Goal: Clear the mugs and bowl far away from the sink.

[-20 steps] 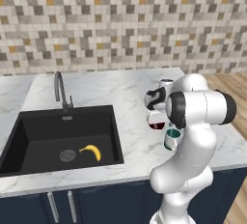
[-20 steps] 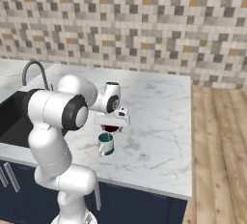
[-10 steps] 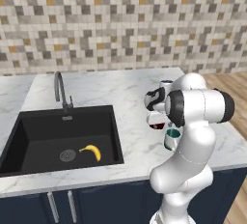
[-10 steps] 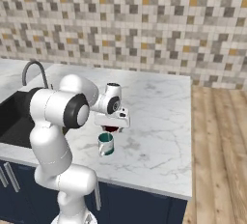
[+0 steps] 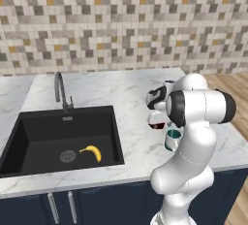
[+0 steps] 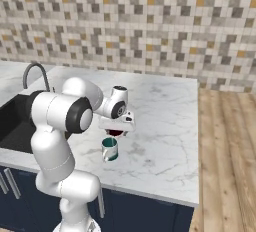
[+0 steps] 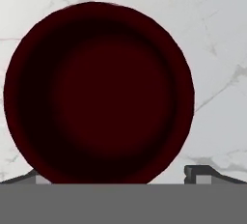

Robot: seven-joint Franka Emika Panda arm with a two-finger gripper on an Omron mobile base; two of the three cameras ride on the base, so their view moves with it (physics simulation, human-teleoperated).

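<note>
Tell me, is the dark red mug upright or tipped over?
Upright: in the hand view, the maroon mug shows its round open mouth facing the camera above.

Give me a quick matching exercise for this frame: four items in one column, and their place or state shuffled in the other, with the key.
Items:
1. maroon mug
2. white-and-teal mug
3. banana
4. faucet

Places or states:
A. lying in the sink by the drain
B. on the counter, teal inside, nearer the front edge
C. directly under the hand
D. standing behind the basin

Pairs: 1-C, 2-B, 3-A, 4-D
</note>
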